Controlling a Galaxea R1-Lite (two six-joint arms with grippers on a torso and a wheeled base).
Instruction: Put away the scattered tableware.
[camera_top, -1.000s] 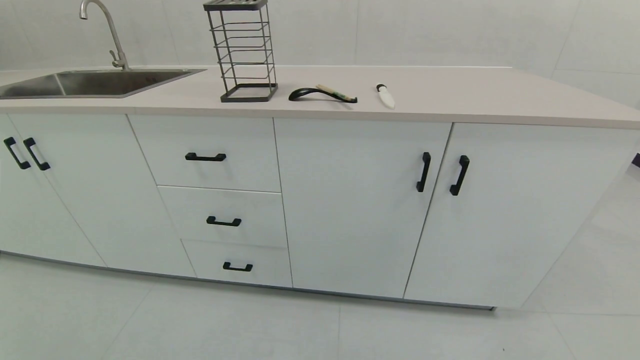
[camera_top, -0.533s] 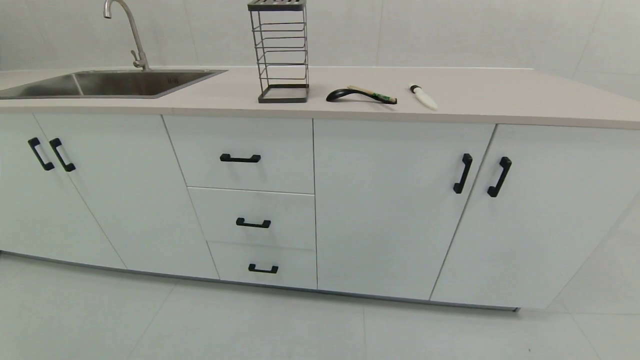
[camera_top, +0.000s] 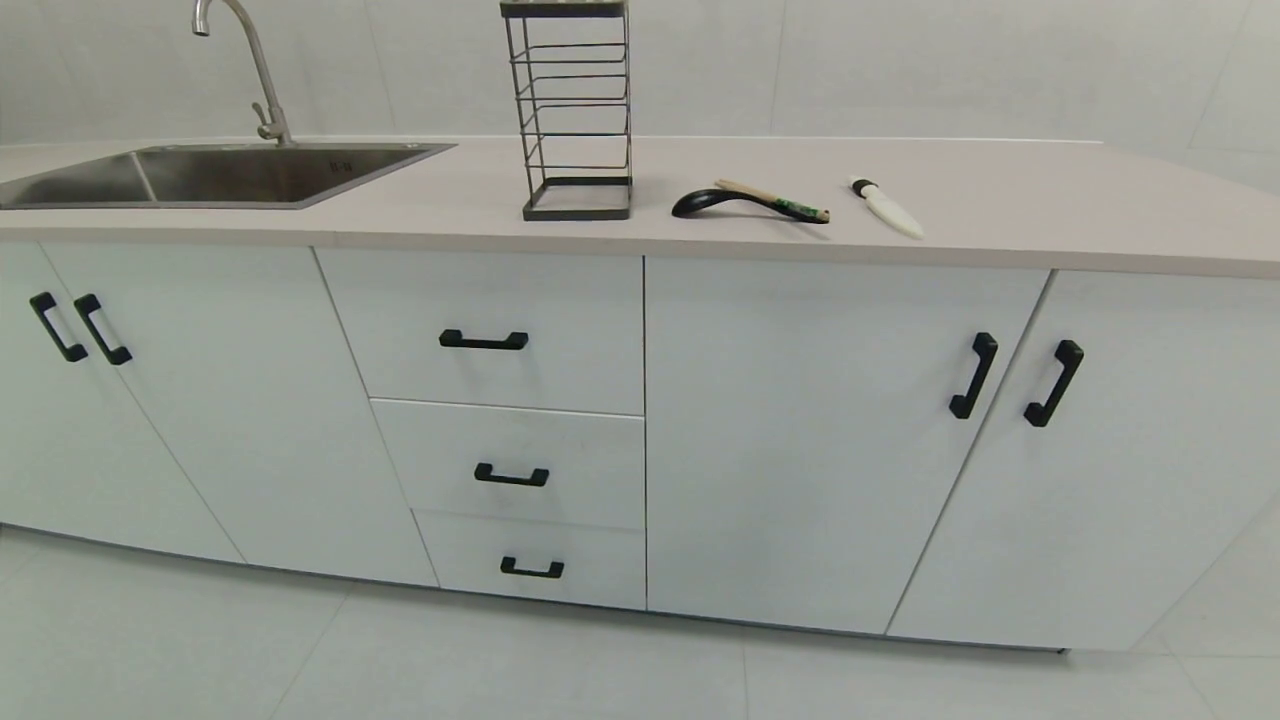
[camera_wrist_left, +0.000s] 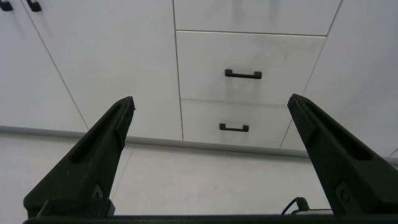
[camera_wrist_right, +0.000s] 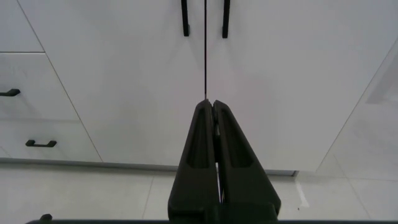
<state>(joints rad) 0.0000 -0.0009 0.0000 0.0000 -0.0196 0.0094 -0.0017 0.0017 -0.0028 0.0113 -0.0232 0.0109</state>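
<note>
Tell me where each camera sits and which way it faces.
Head view: on the robot's head, looking forward and down at the counter with wire rack, spoon and knife.
Left wrist view: on the left wrist, facing the lower drawers; open left tool shows.
Right wrist view: on the right wrist, facing cabinet doors; shut right tool shows.
Both wrist views share the bottom drawer handle.

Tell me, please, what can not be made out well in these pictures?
- Sink: head view, left end cut off by the picture's edge; the near rim hides part of the basin.
- Wooden utensil: head view, half behind the black spoon; too small to tell one stick from two.
- White utensil: head view, too small to name.
- Drawers: head view, closed fronts hide the contents.
</note>
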